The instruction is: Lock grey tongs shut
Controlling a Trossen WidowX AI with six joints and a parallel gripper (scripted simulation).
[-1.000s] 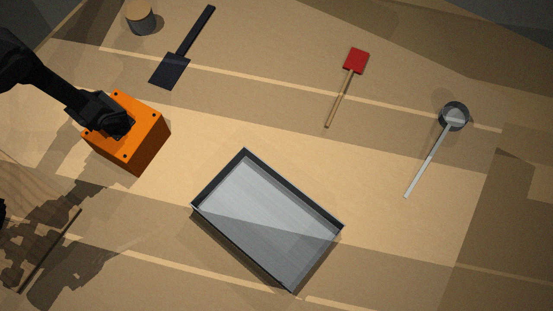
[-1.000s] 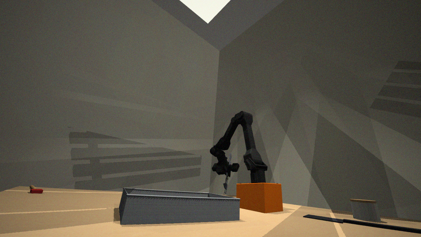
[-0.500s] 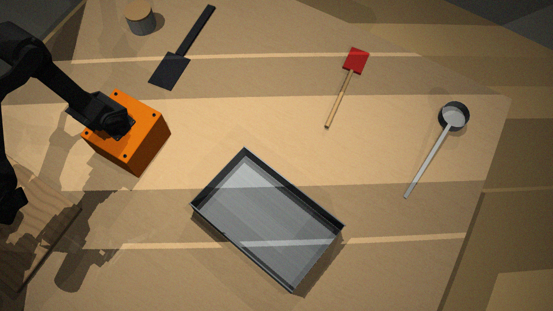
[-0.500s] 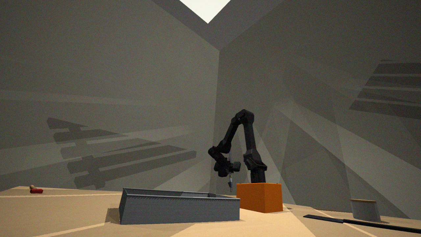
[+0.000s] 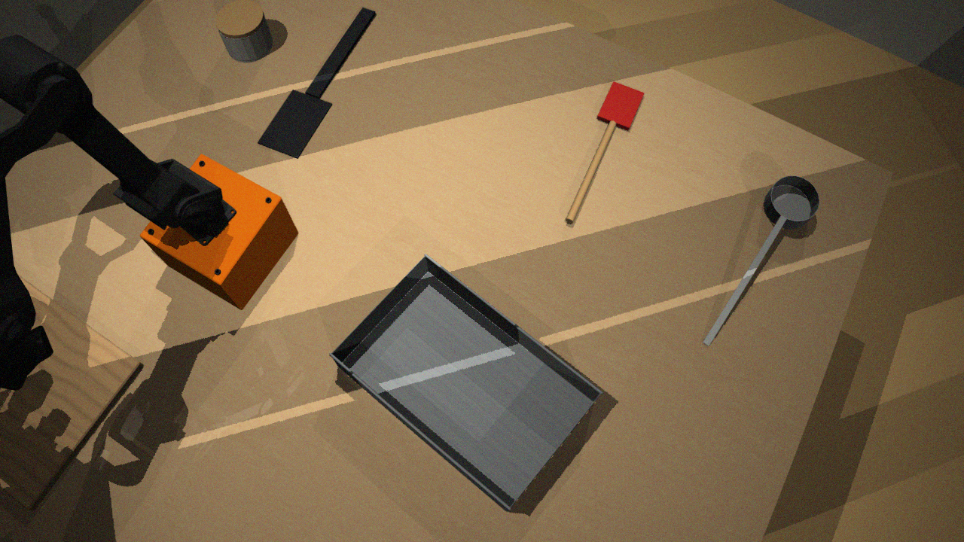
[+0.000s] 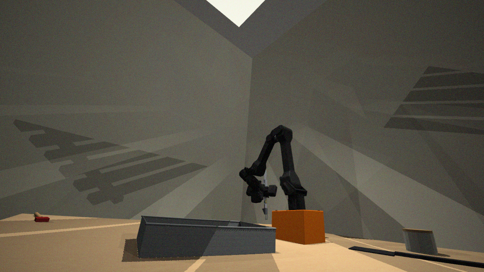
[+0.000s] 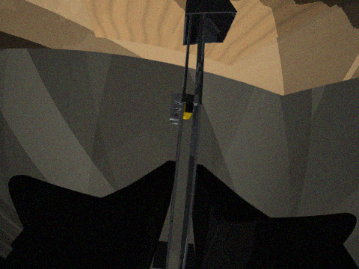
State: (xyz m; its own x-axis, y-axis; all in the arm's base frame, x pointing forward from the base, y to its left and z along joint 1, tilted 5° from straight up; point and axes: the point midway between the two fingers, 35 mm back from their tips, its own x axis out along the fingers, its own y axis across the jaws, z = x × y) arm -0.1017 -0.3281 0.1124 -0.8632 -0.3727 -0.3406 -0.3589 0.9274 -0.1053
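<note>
The grey tongs (image 6: 265, 205) (image 7: 200, 75) stand nearly upright in the air, held by my gripper (image 6: 265, 190) (image 7: 184, 169). My gripper is shut on them, one black finger on each side. The tongs' two arms run close together, with a narrow gap in the wrist view. Their dark, wider end, which looks like the hinge, points down; the thin arm ends point up. A small yellow part shows between the arms. Whether the lock has caught cannot be seen. The wooden board (image 5: 101, 384) (image 7: 149, 26) lies below. The roasting tin (image 5: 385, 308) (image 6: 176, 240) holds nothing.
The orange base block (image 5: 252, 215) (image 6: 290, 224) stands between board and tin. A black spatula (image 5: 296, 124) and a lidded jar (image 5: 245, 40) (image 6: 419, 241) lie behind it. A red-headed spatula (image 5: 620, 106) and a ladle (image 5: 745, 276) are at the right.
</note>
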